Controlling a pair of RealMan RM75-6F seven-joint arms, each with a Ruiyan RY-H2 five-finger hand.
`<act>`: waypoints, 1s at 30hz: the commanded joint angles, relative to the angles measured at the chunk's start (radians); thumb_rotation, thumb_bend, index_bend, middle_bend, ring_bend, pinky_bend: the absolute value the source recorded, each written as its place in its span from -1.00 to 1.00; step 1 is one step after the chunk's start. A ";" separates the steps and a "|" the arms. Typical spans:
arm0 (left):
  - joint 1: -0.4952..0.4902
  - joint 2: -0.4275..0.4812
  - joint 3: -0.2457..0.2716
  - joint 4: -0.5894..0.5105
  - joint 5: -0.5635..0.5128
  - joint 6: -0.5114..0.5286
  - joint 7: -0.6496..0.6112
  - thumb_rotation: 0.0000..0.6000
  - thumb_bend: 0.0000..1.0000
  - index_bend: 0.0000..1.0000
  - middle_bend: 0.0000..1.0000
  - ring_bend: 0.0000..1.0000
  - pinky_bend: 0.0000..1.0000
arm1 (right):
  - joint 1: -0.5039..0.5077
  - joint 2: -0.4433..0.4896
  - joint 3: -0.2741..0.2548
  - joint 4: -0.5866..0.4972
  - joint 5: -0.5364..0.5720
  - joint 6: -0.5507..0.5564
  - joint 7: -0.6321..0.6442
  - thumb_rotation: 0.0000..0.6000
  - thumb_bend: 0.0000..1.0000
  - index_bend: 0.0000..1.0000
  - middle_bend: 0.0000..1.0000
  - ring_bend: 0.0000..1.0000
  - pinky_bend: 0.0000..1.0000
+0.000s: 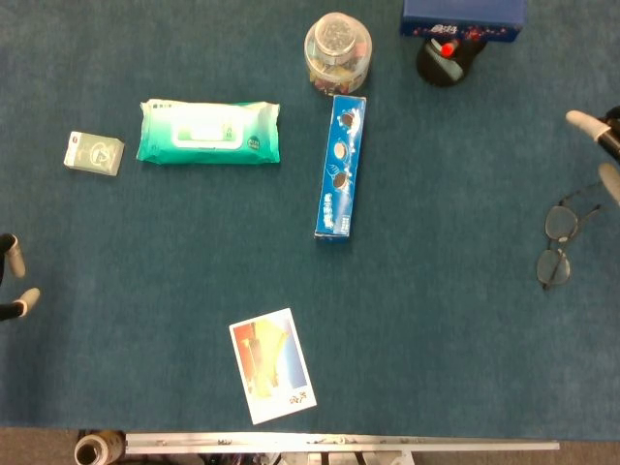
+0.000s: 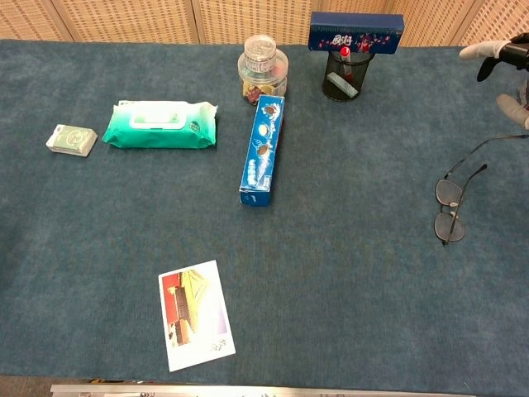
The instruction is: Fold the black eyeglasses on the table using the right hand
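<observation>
The black eyeglasses [image 1: 556, 243] [image 2: 451, 201] lie on the blue cloth at the right side, lenses down toward the front, both thin temples angled away from the frame. My right hand [image 1: 602, 148] [image 2: 505, 71] hovers beyond them at the right edge, clear of the glasses. Only its spread fingertips [image 2: 478, 51] show, and nothing is in them. My left hand [image 1: 14, 281] peeks in at the left edge of the head view, its fingers apart and holding nothing.
A blue biscuit box [image 1: 340, 166] lies mid-table, with a green wet-wipe pack [image 1: 208, 132] and a small tissue packet [image 1: 94, 153] to its left. At the back stand a clear jar [image 1: 337, 50], a black pen cup [image 2: 340, 75] and a blue box [image 2: 356, 31]. A postcard [image 1: 272, 365] lies near the front edge.
</observation>
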 commanded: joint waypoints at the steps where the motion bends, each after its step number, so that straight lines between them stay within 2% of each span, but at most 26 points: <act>1: 0.000 0.001 0.001 -0.001 0.000 -0.001 0.001 1.00 -0.90 0.23 0.69 1.00 0.97 | -0.010 -0.008 0.002 0.023 0.013 -0.005 0.005 1.00 -0.04 -0.65 -0.25 -0.47 -0.26; 25: -0.004 0.001 0.003 -0.007 -0.003 -0.007 0.010 1.00 -0.90 0.23 0.69 1.00 0.97 | -0.069 -0.053 0.004 0.155 0.067 -0.019 0.062 1.00 -0.09 -0.65 -0.25 -0.47 -0.26; 30: -0.001 -0.001 0.006 -0.005 -0.006 -0.006 0.008 1.00 -0.90 0.23 0.69 1.00 0.97 | -0.072 -0.067 0.009 0.180 0.072 -0.019 0.072 1.00 -0.25 -0.65 -0.25 -0.47 -0.26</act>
